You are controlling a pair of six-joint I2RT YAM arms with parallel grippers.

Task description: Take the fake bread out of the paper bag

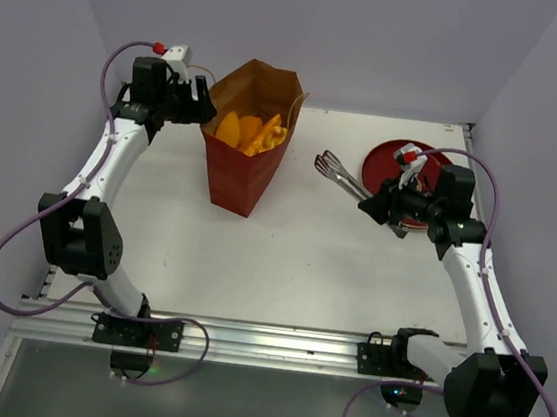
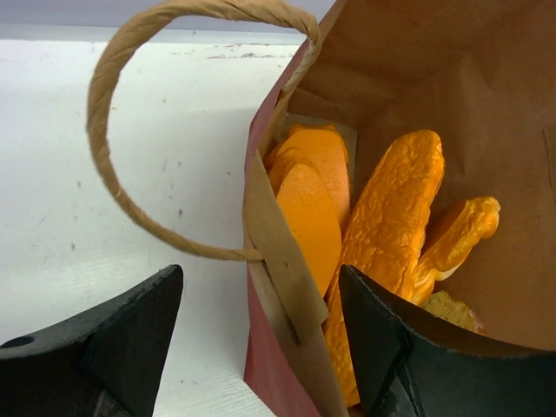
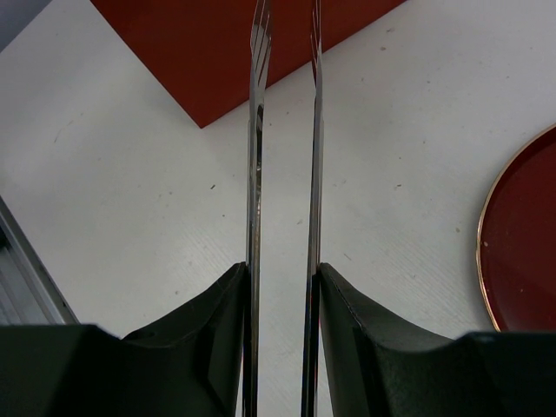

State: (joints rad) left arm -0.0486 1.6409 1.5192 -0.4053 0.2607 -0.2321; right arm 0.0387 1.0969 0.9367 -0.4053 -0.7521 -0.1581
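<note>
The red paper bag [image 1: 237, 174] stands upright at the back left of the table with its mouth open. Several golden-orange pieces of fake bread [image 1: 252, 132] lie inside it, seen close up in the left wrist view as a long loaf and smoother pieces of fake bread [image 2: 391, 208]. My left gripper [image 1: 202, 104] is open at the bag's left rim. In its own view my left gripper [image 2: 261, 271] straddles the paper bag's wall [image 2: 269, 373], one finger outside and one inside. My right gripper [image 1: 370, 201] is shut on metal tongs [image 1: 338, 170], whose tips point toward the bag.
A round dark-red plate [image 1: 385, 160] lies at the back right beside the right gripper, and its rim shows as the plate [image 3: 526, 252] in the right wrist view. The bag's looped brown handle [image 2: 113, 87] arches above the left fingers. Grey walls enclose the table.
</note>
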